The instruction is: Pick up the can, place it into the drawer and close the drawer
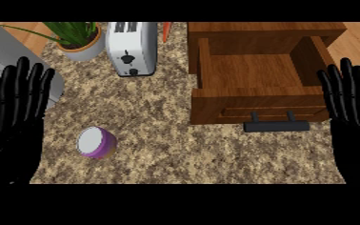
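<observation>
A small purple can (96, 143) with a white lid stands upright on the speckled counter at the lower left. The wooden drawer (262, 110) at the upper right is pulled open, its inside bare, with a dark bar handle (276, 126) on its front. My left hand (21, 107) rests open at the left edge, fingers up, just left of the can and apart from it. At the right edge my right hand (342, 109) rests open too, fingers up, beside the drawer's right front corner. Neither hand holds anything.
A silver toaster (132, 47) stands at the back centre, with a potted green plant (76, 40) to its left. A grey appliance (25, 64) shows at the far left, partly behind my left hand. An orange thing (166, 30) peeks out behind the toaster.
</observation>
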